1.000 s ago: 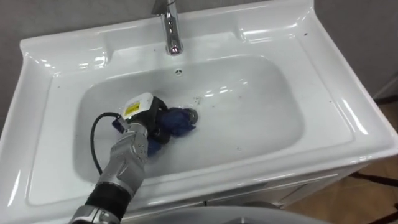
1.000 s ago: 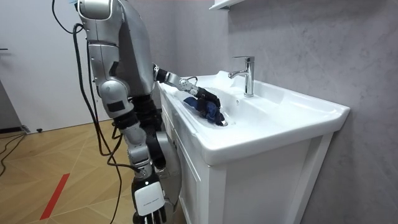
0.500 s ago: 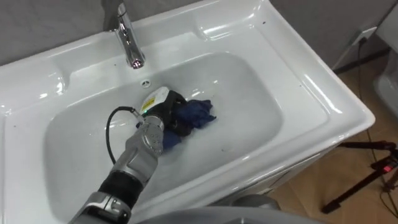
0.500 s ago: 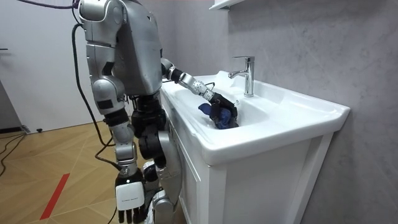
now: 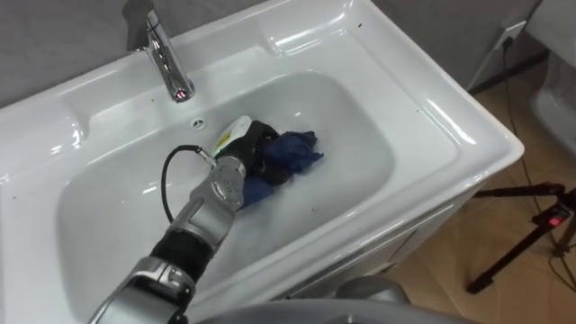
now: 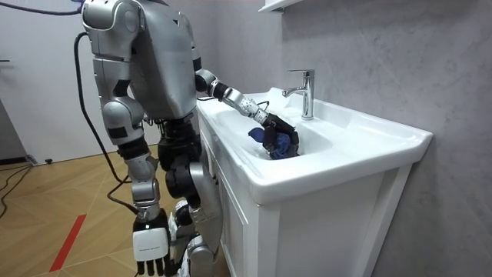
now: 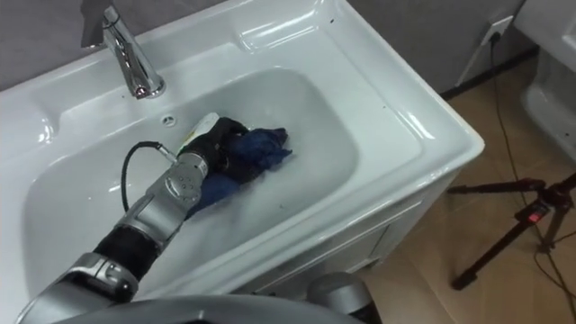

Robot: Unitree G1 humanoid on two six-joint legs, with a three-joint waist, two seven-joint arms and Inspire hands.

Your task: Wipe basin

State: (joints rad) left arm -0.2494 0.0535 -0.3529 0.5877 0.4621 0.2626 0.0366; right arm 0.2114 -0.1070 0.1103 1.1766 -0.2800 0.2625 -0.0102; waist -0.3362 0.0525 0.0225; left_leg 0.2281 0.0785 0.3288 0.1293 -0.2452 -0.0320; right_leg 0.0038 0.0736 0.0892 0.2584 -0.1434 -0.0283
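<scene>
Left hand (image 5: 245, 151): fingers clamped on the blue cloth (image 5: 290, 153), pressing it to the basin (image 5: 360, 153) floor | cloth bunches just right of my fingers | over the last second both slid rightward past the tap (image 5: 162, 54), now behind-left | I judge the wiping stroke mid-way | right hand (image 6: 150, 248) hangs slack.

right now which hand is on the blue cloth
The left hand, down in the basin with its fingers closed on the blue cloth; the right hand hangs open by the robot's side.

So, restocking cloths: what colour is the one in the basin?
Dark blue; the cloth shows best in the left eye view.
</scene>
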